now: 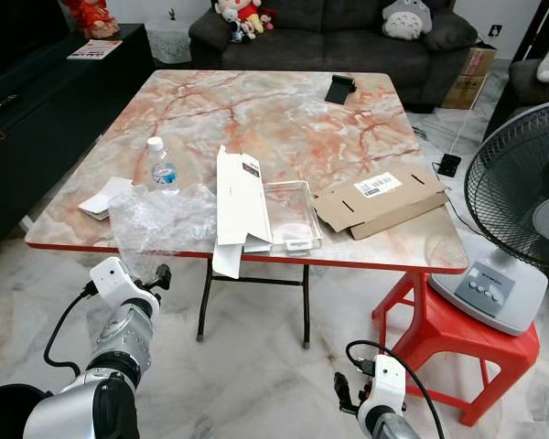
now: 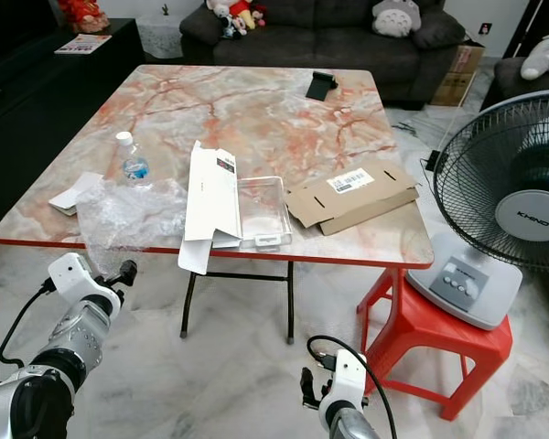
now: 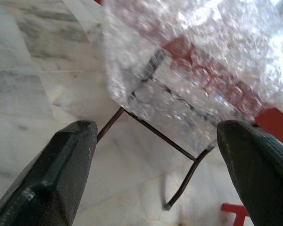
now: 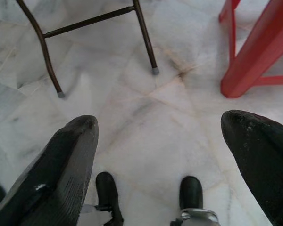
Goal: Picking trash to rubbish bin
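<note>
Marble table (image 1: pixel 284 119), crinkled clear bubble wrap (image 1: pixel 160 218) overhanging its edge, left gripper (image 3: pixel 155 174) spread wide below, right gripper (image 4: pixel 160 155) wide too

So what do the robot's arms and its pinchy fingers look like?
Both arms are silver metal with white wrist blocks and looping black cables. The left gripper and right gripper each have two long, chunky black fingers with rounded tips and a finely textured surface.

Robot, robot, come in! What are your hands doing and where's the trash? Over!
Left gripper open, raised toward bubble wrap hanging over the table edge. Right gripper open, high over floor. Nothing blocking the wrap.
</note>
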Motion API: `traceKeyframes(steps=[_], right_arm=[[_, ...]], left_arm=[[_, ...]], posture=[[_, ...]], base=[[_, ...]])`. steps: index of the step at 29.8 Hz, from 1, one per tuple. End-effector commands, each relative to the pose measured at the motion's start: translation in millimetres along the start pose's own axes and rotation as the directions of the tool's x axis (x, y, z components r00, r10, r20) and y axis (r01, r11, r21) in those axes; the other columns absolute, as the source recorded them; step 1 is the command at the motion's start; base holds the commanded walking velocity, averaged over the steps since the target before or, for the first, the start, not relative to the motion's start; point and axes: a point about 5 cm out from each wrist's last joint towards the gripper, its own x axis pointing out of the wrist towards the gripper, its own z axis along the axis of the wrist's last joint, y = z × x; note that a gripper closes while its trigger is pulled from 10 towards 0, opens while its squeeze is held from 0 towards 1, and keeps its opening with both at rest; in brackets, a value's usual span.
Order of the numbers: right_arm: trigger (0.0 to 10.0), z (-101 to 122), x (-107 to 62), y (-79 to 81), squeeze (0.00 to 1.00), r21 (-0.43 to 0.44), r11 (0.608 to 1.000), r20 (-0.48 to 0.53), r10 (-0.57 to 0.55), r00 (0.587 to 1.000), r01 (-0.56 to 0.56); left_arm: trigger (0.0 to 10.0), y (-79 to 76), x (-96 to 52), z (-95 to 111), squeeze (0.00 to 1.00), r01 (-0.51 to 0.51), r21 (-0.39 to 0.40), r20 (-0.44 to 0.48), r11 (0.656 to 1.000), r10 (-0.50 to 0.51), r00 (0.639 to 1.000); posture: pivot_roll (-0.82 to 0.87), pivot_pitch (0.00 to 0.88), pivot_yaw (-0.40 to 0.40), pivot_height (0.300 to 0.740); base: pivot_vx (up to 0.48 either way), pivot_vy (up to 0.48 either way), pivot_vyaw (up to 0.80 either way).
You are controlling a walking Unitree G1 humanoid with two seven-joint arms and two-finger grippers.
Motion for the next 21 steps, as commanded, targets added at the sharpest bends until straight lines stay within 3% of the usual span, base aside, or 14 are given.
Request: traceKeyframes(steps=[1, 12, 21], right_arm=[[10.0, 0, -1.2, -3.3, 0.0, 0.012, 1.0, 0.013, -0.008, 1.0, 0.008], [10.0, -4, -4.7, -10.8, 0.0, 0.025, 0.999, 0.033, -0.028, 0.999, 0.027], [10.0, -10, -7.1, -12.9, 0.0, 0.033, 0.999, 0.028, -0.036, 0.999, 0.035]], left_arm=[[10.0, -4.4, 2.0, 2, 0.0, 0.022, 0.034, -0.022, 0.999, -0.021, 1.0], [10.0, -16.4, 5.3, 7, 0.0, 0.045, 0.044, -0.015, 0.998, -0.045, 0.999], [10.0, -33.1, 10.5, 26, 0.0, 0.069, -0.049, 0.064, 0.996, -0.066, 0.996]], posture=[[0.04, 0.109, -0.001, 0.74], [0.03, 0.154, -0.004, 0.74], [0.03, 0.171, -0.002, 0.74]], base=[[0.0, 0.0, 0.0], [0.0, 0.0, 0.0], [0.0, 0.0, 0.0]])
